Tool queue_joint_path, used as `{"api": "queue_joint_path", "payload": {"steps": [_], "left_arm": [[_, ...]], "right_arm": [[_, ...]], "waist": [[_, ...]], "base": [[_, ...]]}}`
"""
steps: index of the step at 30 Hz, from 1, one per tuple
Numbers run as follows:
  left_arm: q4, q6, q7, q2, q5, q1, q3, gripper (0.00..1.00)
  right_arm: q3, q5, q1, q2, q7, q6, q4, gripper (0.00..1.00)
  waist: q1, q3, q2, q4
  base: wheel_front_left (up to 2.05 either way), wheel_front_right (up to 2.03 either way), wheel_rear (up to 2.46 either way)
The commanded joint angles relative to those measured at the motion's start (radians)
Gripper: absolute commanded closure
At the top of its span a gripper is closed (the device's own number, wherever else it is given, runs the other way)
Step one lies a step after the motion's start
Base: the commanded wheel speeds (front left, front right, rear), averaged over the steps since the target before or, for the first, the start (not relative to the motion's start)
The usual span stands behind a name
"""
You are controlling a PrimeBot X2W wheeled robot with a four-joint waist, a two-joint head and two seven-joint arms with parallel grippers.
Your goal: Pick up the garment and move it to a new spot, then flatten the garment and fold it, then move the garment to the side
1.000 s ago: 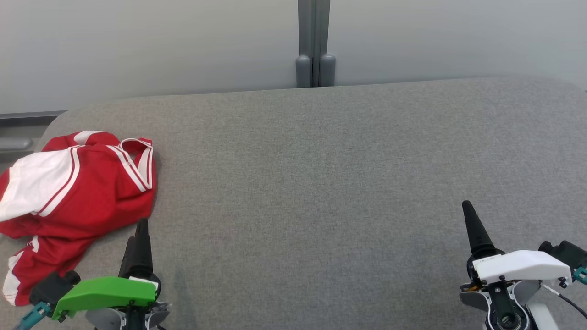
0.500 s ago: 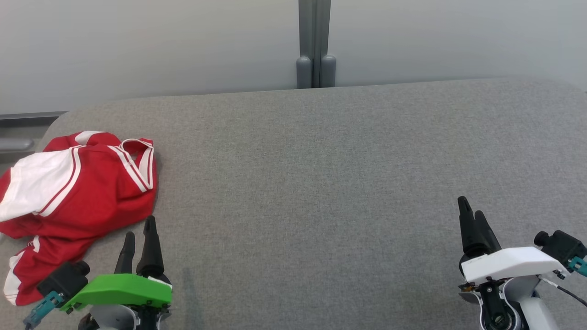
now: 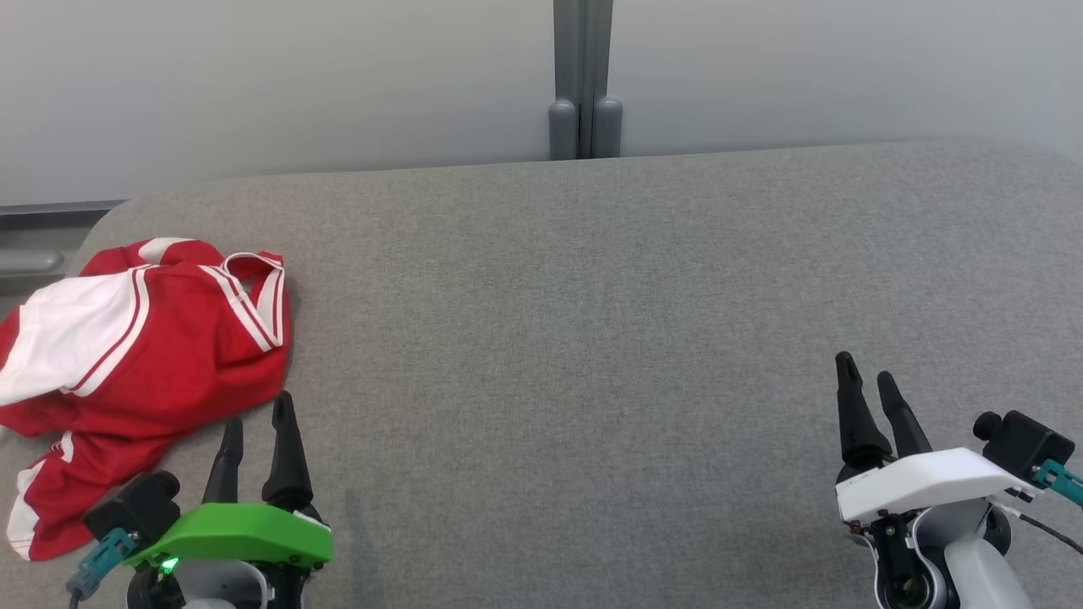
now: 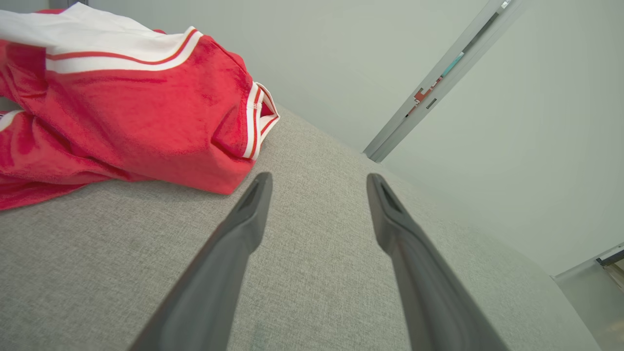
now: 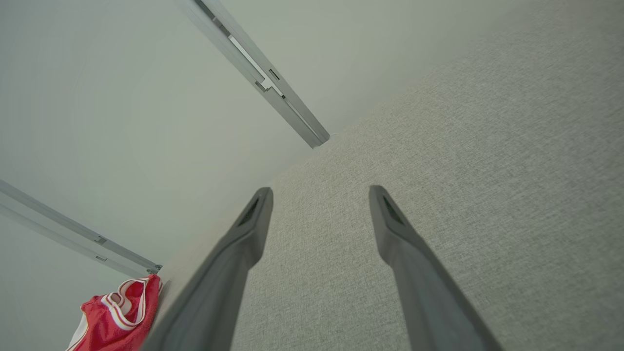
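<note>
A red garment (image 3: 144, 355) with white panels and stripes lies crumpled at the far left of the grey fabric surface (image 3: 575, 338). It also appears in the left wrist view as the garment (image 4: 122, 117) and small in the right wrist view as the garment (image 5: 117, 317). My left gripper (image 3: 256, 410) stands open just below the garment's lower right edge, nothing between its fingers (image 4: 243, 229). My right gripper (image 3: 865, 370) is open at the lower right, far from the cloth, fingers (image 5: 395, 234) over bare fabric.
A pale wall (image 3: 254, 85) with a grey vertical post (image 3: 584, 80) runs behind the surface. The surface's rounded left corner (image 3: 110, 224) lies just behind the garment.
Both wrists have rotated, so each gripper's two fingers now show apart side by side. The left gripper has shifted slightly right, the right one slightly left and up. The garment lies as before.
</note>
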Motion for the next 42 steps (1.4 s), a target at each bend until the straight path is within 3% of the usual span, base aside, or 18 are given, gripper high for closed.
{"api": "queue_joint_path", "payload": {"steps": [1,42], "left_arm": [[-0.015,0.005,-0.011,0.009,0.033,-0.001,0.000,0.00],[-0.012,0.023,-0.108,0.006,0.410,-0.002,-0.035,0.00]], "right_arm": [[0.003,-0.032,-0.023,-0.006,-0.012,0.000,-0.016,0.00],[0.063,-0.405,-0.046,-0.009,-0.109,0.000,0.029,0.00]], "waist": [[0.0000,0.002,0.0000,0.000],[0.0000,0.007,0.0000,0.002]], "base": [[0.00,0.00,0.00],[0.00,0.00,0.00]]}}
